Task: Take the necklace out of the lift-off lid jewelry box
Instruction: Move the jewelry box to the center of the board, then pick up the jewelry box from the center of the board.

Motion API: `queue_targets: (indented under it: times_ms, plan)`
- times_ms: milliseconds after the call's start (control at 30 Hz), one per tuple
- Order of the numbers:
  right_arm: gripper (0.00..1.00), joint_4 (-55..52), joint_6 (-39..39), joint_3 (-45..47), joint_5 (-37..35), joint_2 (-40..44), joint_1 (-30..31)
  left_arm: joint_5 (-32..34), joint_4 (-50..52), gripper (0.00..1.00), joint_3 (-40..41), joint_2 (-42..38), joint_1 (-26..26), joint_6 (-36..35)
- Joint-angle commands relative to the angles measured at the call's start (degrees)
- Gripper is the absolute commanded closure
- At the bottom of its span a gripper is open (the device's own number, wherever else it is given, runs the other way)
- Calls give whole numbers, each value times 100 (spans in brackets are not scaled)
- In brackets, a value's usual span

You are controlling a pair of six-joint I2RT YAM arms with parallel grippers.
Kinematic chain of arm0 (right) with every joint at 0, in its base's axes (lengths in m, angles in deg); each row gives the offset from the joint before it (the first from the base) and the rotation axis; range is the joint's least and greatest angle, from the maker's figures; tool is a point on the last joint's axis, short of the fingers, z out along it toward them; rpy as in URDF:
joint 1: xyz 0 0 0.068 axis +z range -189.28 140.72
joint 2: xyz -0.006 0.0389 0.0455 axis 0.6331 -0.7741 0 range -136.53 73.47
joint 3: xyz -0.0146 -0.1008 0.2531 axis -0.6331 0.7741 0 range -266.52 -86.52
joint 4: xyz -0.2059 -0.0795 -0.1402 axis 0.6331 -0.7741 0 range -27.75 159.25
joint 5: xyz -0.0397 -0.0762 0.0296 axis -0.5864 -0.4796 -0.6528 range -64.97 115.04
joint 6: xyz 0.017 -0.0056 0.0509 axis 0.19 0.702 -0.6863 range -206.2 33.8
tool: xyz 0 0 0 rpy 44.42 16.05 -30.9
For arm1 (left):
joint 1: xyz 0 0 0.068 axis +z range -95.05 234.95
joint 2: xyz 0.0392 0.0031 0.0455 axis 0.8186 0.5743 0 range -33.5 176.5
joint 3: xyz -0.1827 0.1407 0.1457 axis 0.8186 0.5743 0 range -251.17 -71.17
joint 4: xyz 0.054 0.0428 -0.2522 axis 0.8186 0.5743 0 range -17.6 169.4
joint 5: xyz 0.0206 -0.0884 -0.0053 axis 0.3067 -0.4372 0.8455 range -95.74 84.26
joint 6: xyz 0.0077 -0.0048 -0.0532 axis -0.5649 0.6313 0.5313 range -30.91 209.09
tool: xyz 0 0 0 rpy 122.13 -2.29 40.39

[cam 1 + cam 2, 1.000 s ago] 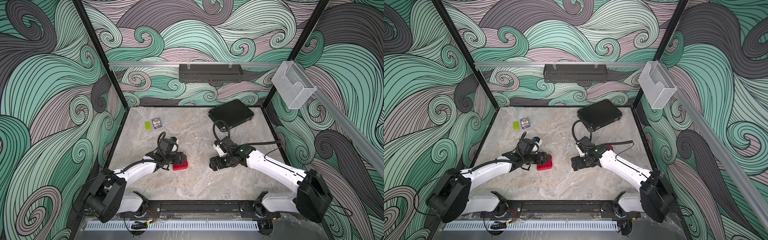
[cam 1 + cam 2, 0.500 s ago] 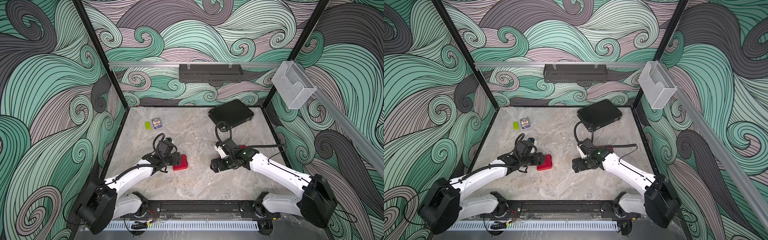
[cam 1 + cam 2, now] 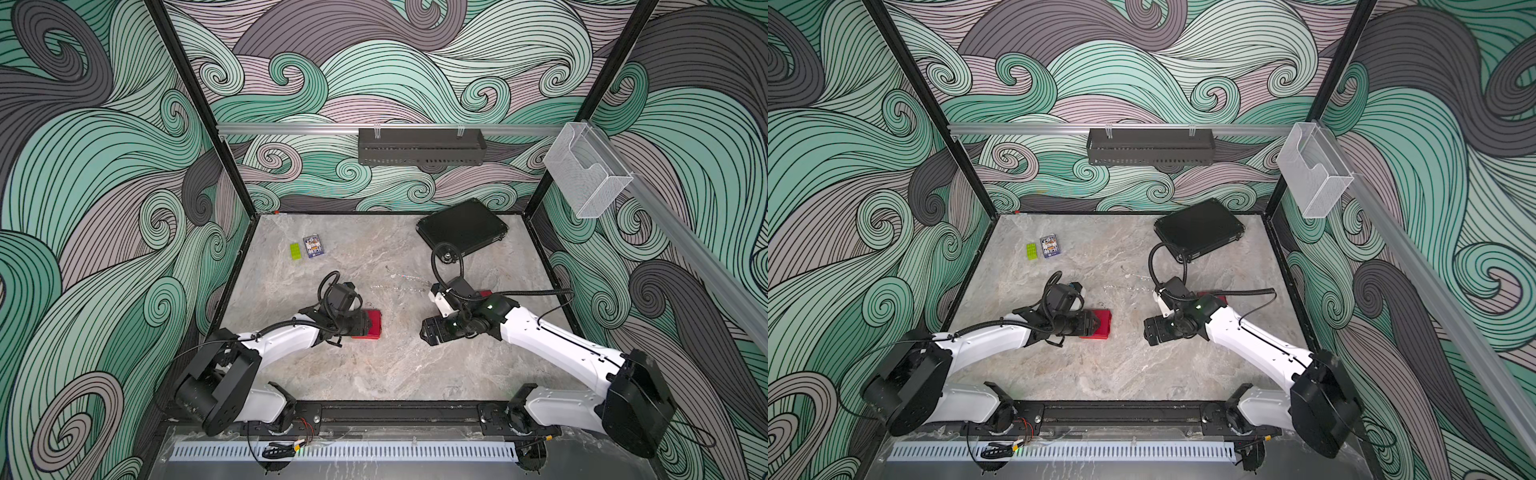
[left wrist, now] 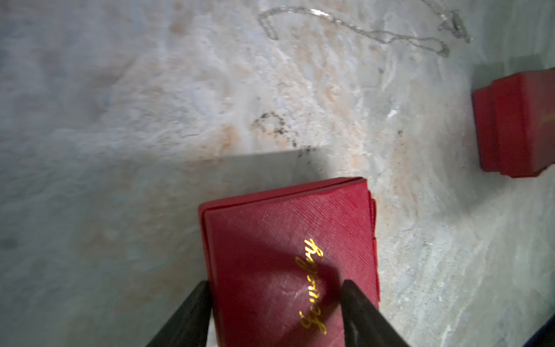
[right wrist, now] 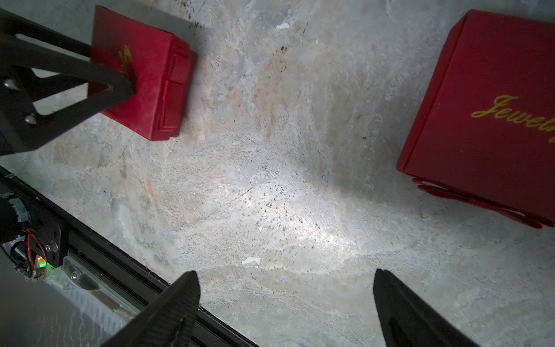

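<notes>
A red jewelry box point(image 3: 372, 324) point(image 4: 285, 234) with gold "Jewelry" script sits on the marble table, lid on. My left gripper point(image 3: 366, 326) point(image 4: 274, 285) is over its top, jaws apart. One finger lies along the box's edge and the other crosses the lid. The thin silver necklace point(image 4: 354, 27) point(image 3: 405, 277) lies loose on the table beyond it, outside any box. A second red box point(image 3: 484, 293) point(image 5: 480, 105) with the same script sits partly under my right forearm. My right gripper point(image 3: 426, 331) point(image 5: 285, 273) hangs open over bare marble between the two boxes.
A black flat case point(image 3: 461, 226) lies at the back right. A green brick point(image 3: 295, 251) and a small card pack point(image 3: 312, 246) sit at the back left. The black front rail point(image 5: 105, 240) runs close to my right gripper.
My left arm has shifted its pose while staying at the red box, and its jaws have narrowed a little. The right gripper has barely moved and stays open.
</notes>
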Motion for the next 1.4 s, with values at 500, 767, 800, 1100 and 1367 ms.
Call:
queue_targets:
  times_ms: [500,767,800,1100,1367]
  plan:
    - [9,-193,-107,449,75,639,73,-1104,-778,49,-1412,1626,-1296,-976]
    - [0,-6,418,141,-306,136,459,63,-6,34,-1237,638,-1023,-745]
    - [0,52,560,55,-273,-21,469,275,26,31,-1097,388,-926,-667]
    - [0,343,1799,-427,-460,-841,618,851,747,22,35,-1740,-128,-334]
    - [0,173,2418,-866,-388,-1566,644,938,387,19,941,-2748,42,-223]
